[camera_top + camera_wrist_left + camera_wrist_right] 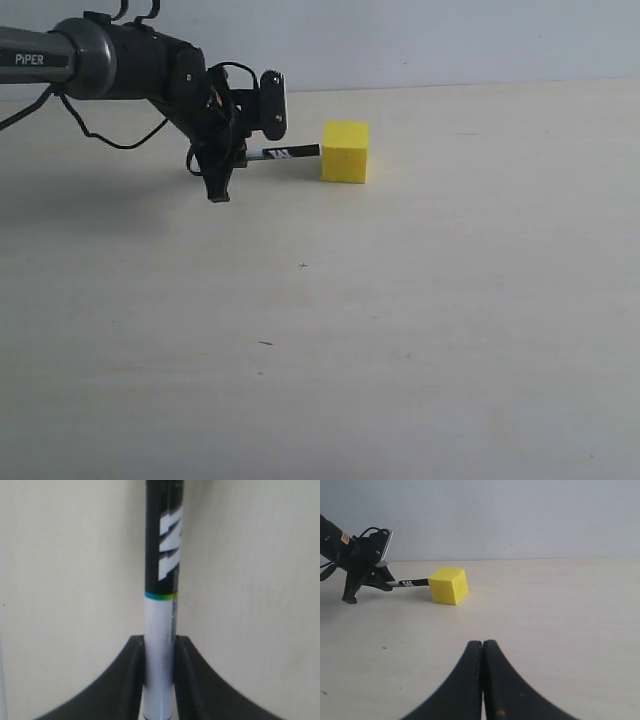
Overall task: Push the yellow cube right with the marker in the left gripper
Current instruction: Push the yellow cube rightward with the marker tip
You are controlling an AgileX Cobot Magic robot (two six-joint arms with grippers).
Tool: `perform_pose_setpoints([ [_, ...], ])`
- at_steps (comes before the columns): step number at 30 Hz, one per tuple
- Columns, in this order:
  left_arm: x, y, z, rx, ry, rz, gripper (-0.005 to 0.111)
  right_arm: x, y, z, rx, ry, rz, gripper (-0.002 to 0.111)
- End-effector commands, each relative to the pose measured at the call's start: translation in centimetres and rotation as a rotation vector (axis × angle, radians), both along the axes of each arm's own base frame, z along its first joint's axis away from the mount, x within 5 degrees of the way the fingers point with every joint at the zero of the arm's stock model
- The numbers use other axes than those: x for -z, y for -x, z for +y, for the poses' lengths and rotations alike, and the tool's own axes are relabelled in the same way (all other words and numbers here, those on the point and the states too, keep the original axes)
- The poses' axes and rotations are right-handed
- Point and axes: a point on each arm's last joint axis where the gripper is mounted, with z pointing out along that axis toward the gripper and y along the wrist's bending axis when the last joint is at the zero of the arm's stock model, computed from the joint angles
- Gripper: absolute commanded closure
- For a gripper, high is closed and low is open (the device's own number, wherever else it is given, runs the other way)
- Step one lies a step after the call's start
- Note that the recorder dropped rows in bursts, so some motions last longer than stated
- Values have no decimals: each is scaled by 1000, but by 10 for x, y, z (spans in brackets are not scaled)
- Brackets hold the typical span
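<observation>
Left gripper (222,172): the fingers (131,680) are clamped on the marker (284,153), one on each side of its white barrel. In the left wrist view the barrel sits tight in the slot between them, with no gap on either side. A thin coloured band marks where white barrel meets black half, a little beyond the fingertips. The white lettering lies further out on the black half.

Marker attitude: roughly level with the tabletop (420,330) and held just above it, sticking straight out from the fingers.

Yellow cube (346,152): it sits flat on the tabletop directly ahead of the left fingers, at the far end of the marker. The black tip meets the cube's near face; neither the exterior nor the right wrist view shows a gap between them. The cube is out of the left wrist view.

Right gripper (483,647): its fingers (468,685) are pressed together with nothing between them, hovering well up over bare tabletop. The cube is well apart from them, ahead and off to one side.
</observation>
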Motion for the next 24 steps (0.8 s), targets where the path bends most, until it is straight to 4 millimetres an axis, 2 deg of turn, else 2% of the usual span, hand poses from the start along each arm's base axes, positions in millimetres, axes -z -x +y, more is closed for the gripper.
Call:
perform_pose_setpoints([
  [1, -4, -4, 20, -119, -34, 28, 107, 1, 0, 0, 0, 1, -8, 108],
  [5, -1, -5, 42, -189, -91, 96, 107, 1, 0, 0, 0, 1, -8, 108],
  [10, -1, -6, 42, -183, -90, 80, 107, 1, 0, 0, 0, 1, -8, 108],
  [15, -3, -4, 15, -118, -44, 8, 107, 1, 0, 0, 0, 1, -8, 108],
  [21, -5, 11, -29, 3, -14, -55, 107, 1, 0, 0, 0, 1, -8, 108],
  [24, -4, 16, -37, 16, -20, -46, 107, 1, 0, 0, 0, 1, -8, 108],
])
